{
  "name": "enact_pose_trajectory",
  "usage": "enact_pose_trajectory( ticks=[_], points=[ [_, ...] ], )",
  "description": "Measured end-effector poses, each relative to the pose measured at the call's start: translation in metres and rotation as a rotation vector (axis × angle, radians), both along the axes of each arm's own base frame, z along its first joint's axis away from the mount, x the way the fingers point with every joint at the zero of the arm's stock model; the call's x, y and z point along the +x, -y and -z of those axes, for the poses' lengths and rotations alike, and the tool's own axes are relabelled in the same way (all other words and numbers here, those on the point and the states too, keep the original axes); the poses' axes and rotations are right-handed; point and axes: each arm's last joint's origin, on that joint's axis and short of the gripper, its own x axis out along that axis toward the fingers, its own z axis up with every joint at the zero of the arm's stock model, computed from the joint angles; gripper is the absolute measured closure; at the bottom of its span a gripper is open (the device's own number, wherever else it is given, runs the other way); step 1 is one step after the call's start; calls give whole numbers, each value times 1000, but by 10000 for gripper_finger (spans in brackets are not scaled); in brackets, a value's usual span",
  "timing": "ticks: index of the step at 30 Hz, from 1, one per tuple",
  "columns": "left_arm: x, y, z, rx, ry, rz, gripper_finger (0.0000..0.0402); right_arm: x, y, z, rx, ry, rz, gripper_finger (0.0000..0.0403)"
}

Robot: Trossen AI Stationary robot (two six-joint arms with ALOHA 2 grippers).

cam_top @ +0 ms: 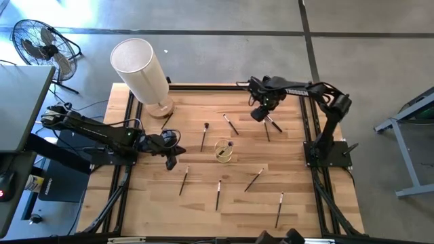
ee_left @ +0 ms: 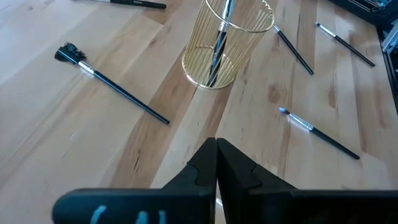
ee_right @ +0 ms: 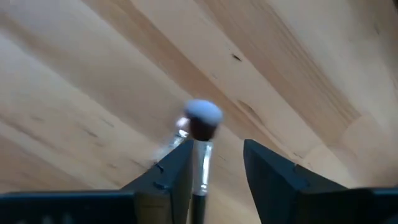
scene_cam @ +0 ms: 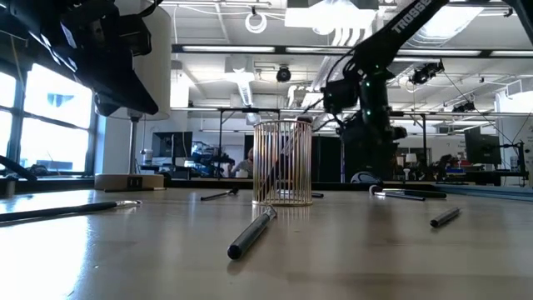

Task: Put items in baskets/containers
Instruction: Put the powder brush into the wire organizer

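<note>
While right hand hangs spread around thin dark-handled makeup brush, pale tuft just ahead of fingertips, nothing pinched. Light, stiff, slick; best gripped mid-handle, clear of soft bristles. Gold wire cup well off toward left hand, pressed together.

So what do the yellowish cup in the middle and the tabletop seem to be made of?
The small yellowish see-through cup looks like thin gold-coloured wire: fine upright bars with open gaps between them and a ring at the rim, so a wire basket rather than glass. One dark brush stands in it. The pale wooden tabletop looks like jointed light wood planks with visible grain and a satin finish.
</note>
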Motion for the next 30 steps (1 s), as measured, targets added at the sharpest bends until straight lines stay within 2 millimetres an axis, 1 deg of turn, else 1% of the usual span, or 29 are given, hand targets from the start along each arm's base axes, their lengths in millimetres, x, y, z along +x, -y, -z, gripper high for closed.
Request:
enact_pose_trajectory(
  ticks=[4,11,14,18,21,25,26,28,30],
  points=[
    [0,0,0,5,1,-7,401,-6,3,9,18,20,-15,278],
    [0,0,0,7,1,-14,401,-5,2,24,-26,74,-37,279],
    [0,0,0,7,1,-14,401,-9,-2,32,-11,83,-43,279],
    [0,0,0,0,3,-19,401,-15,-6,42,-33,69,-47,282],
    [0,0,0,0,3,-19,401,-19,-10,49,-20,90,-62,307],
    [0,-1,0,1,3,-21,401,-19,-12,53,-2,118,-65,382],
    [0,-1,0,2,3,-23,401,-19,-12,52,2,124,-62,389],
    [0,-1,0,4,4,-25,401,-20,-13,50,2,138,-40,384],
    [0,-1,0,3,5,-26,401,-21,-14,44,-6,165,-18,384]
  ],
)
